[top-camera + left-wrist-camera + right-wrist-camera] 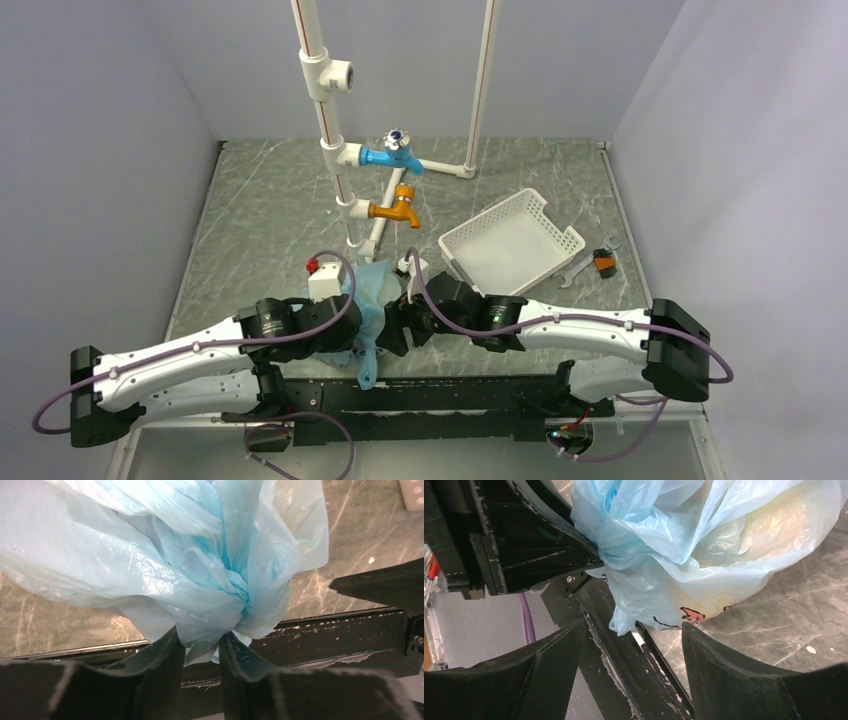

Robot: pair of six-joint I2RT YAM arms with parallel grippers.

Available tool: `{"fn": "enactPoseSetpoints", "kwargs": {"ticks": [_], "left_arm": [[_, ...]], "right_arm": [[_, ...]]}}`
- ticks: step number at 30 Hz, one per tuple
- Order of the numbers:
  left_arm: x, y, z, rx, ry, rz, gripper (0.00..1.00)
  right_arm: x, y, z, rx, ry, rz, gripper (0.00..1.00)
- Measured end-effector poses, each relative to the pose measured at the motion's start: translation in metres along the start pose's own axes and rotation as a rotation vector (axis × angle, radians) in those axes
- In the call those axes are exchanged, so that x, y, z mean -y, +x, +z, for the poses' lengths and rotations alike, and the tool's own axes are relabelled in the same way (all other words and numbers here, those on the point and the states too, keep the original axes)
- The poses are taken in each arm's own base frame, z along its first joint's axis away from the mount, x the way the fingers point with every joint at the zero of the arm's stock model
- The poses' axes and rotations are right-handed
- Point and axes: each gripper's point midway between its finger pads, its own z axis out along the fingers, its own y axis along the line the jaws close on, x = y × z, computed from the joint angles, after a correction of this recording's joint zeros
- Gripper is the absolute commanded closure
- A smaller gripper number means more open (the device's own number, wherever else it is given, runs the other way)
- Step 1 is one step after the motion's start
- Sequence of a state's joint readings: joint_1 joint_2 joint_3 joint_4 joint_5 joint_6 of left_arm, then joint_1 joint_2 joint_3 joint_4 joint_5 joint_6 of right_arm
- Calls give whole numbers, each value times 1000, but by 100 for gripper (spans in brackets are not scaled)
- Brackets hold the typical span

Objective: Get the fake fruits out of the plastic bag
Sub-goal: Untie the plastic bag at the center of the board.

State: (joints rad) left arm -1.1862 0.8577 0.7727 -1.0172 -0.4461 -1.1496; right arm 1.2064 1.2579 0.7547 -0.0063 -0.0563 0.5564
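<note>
Plastic bag (150,570), crinkly translucent blue, bunched

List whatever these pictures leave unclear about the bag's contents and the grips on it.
- Fake fruits: right wrist view shows only a pale yellow blur through the light-blue crinkly plastic bag; the film hides number and kinds.
- Printed mark: right wrist view, creased and cut by folds, unreadable.
- Left tool, right tool: in the top view their fingertips are hidden under the wrists and bag.
- Bag's mouth: folds hide it in every view.
</note>
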Motion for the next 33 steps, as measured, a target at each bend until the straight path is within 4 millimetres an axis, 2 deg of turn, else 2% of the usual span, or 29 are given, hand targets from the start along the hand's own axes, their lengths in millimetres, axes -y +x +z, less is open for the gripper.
{"fn": "enactPoseSetpoints", "kwargs": {"ticks": [3, 4, 8, 14, 17, 23, 24, 27, 33], "left_arm": [[6, -4, -2, 16, 33, -13, 81], [9, -5, -2, 28, 58, -22, 87], [14, -6, -4, 55, 145, -57, 100], [17, -1, -3, 69, 237, -82, 100], [18, 0, -3, 62, 242, -81, 100], [16, 5, 4, 42, 202, -71, 100], [15, 6, 5, 37, 187, -71, 100], [14, 5, 6, 28, 155, -71, 100], [7, 3, 6, 28, 90, -110, 100]], "right_arm": [[0, 1, 5, -3, 4, 2, 29], [1, 2, 6, -2, 7, 2, 29], [3, -2, 13, 0, 29, 4, 32], [4, -9, 25, 13, 65, 5, 44], [4, -9, 32, 3, 76, 3, 47], [6, -5, 39, -14, 86, 3, 62], [6, -6, 39, -11, 87, 3, 67], [11, -3, 37, -3, 101, -2, 99], [26, 2, 29, 13, 148, 5, 100]]}}
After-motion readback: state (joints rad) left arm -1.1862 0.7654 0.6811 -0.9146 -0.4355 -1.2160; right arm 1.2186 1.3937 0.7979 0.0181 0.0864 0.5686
